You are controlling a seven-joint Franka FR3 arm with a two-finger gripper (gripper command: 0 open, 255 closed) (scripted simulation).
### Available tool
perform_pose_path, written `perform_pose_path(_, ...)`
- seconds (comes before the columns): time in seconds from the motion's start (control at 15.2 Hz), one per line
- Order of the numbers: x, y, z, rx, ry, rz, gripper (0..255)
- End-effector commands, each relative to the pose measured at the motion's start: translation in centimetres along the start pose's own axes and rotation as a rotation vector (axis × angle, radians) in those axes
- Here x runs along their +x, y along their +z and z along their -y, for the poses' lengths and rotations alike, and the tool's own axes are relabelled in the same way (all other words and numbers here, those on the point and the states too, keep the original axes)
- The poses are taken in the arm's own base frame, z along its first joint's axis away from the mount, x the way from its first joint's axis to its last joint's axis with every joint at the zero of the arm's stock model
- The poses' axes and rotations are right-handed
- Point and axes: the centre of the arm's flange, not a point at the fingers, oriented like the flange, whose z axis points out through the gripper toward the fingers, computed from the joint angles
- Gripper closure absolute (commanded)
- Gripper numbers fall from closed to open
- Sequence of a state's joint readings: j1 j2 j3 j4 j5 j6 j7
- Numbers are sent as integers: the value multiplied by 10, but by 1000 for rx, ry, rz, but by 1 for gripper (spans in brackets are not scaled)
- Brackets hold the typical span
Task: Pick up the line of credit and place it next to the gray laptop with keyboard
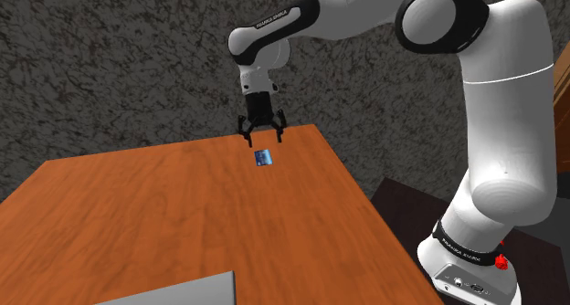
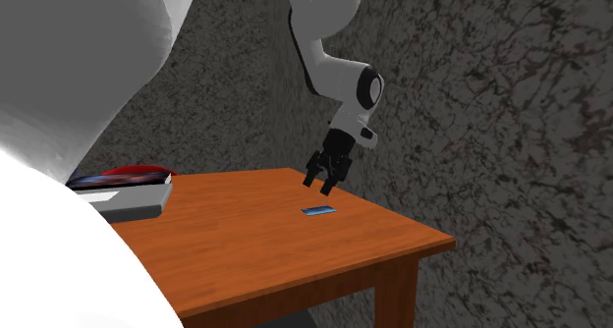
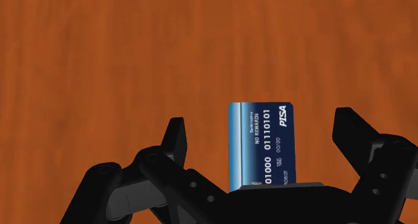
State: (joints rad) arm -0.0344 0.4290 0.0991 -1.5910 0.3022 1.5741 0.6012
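Observation:
A small blue bank card lies flat on the wooden table, near the far edge. It is printed with white numbers. My black gripper hangs just above it, pointing down, open, its fingers apart from the card. In the wrist view the gripper has a finger on either side of the card, not touching it. The second exterior view also puts the gripper a little above the card. The gray laptop sits at the table's near edge in the shoulder view.
In the second exterior view the laptop lies at the table's left end with a red and blue surface on top. A rough dark wall stands behind the table. The arm's stand is at the shoulder view's lower right.

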Motion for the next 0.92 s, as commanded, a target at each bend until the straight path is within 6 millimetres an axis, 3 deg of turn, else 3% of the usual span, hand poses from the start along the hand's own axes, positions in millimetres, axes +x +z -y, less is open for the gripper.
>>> perform_pose_path(0.0,21,5,7,16,37,27,0)
perform_pose_path(0.46,20,42,7,16,37,27,0)
perform_pose_path(0.86,20,45,7,16,37,27,0)
